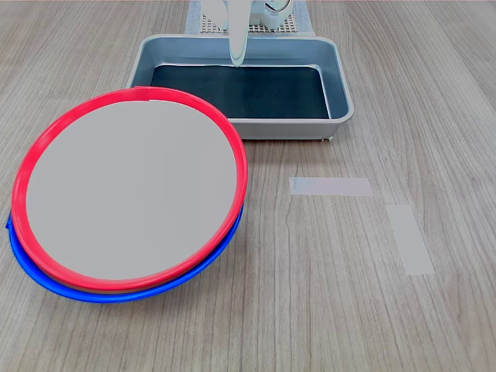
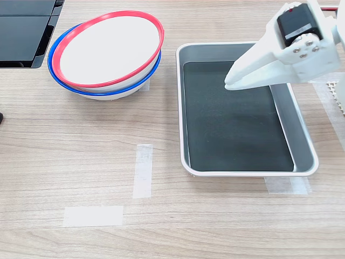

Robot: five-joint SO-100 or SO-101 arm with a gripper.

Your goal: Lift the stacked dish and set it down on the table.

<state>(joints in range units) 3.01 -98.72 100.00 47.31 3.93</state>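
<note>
Top round shallow plate (image 1: 132, 194): bright red rim, flat pale grey centre.
Lower round plate (image 1: 46, 283): blue rim.
Rectangular tray (image 2: 302, 135): grey walls, dark bottom.
Wood-grain tabletop (image 1: 325, 310): light grey-brown, pale tape strips (image 1: 330, 187).
Plastic fingers (image 2: 253, 67): white.

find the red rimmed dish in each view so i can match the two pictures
First exterior view: the red-rimmed dish fills the left half, stacked on the blue-rimmed plate.
Second exterior view: the red-rimmed dish sits at upper left, again on the blue-rimmed plate.
Shared landmark: the grey tray beside the stack, on the table.
</note>
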